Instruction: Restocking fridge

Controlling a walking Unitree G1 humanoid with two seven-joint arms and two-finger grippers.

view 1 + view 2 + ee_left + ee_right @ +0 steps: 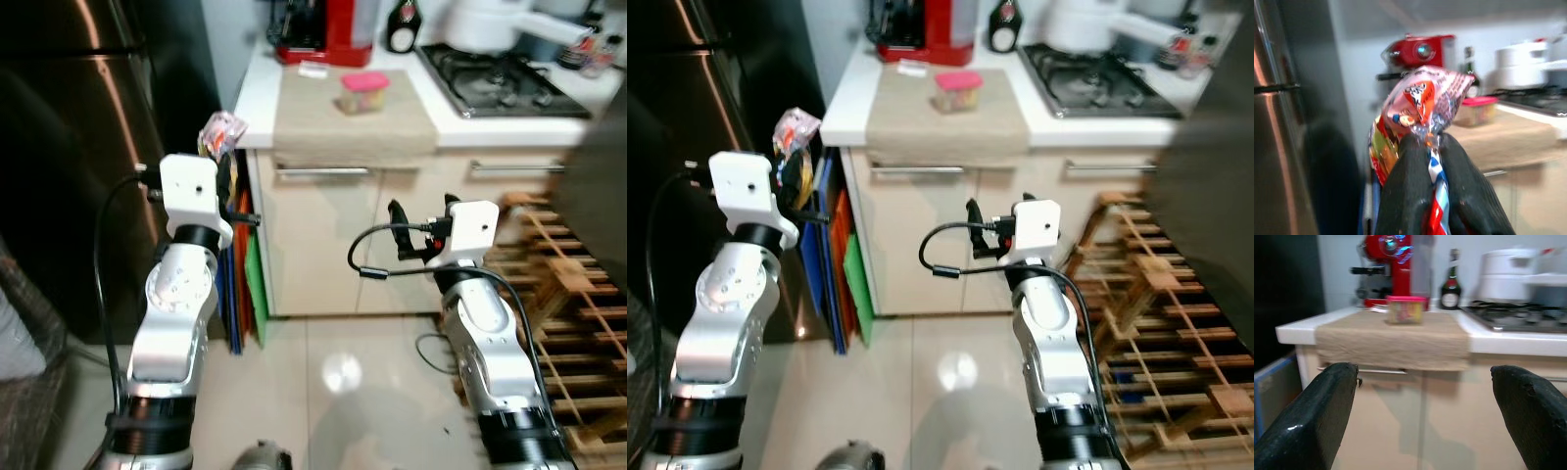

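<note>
Two tools are raised before a white table (257, 93) at the upper centre of the frame. The left tool (1432, 161) is clamped on a bag (1422, 105): crinkled, glossy clear plastic printed red, orange and white, its gathered neck pinched between two matt black fingers (1405, 191). In the eye views the bag (219, 132) sits at upper left, just beside the dark, smooth steel fridge (69, 147), whose door is closed. What the bag holds cannot be made out beyond coloured shapes.

The right tool (1425, 406) is spread wide and holds nothing; its rounded black fingers (1317, 416) frame the cream cupboard front below the table. In the left eye view the right tool (421, 230) is at centre right, well apart from the bag.

A coarse beige cloth (348, 122) lies on the table and drapes over its front edge. On the cloth stands a tub (363, 92), translucent with a pink lid; its contents look yellowish and blurred. Behind it stand a glossy red machine (328, 34), a dark bottle (402, 27) and a white pot (490, 24) on a black gas hob (500, 83).

Flat blue, orange and green boards (245, 284) stand upright between fridge and cupboard. A slatted wooden rack (558, 284) fills the lower right, on a shiny tiled floor (343, 372).
</note>
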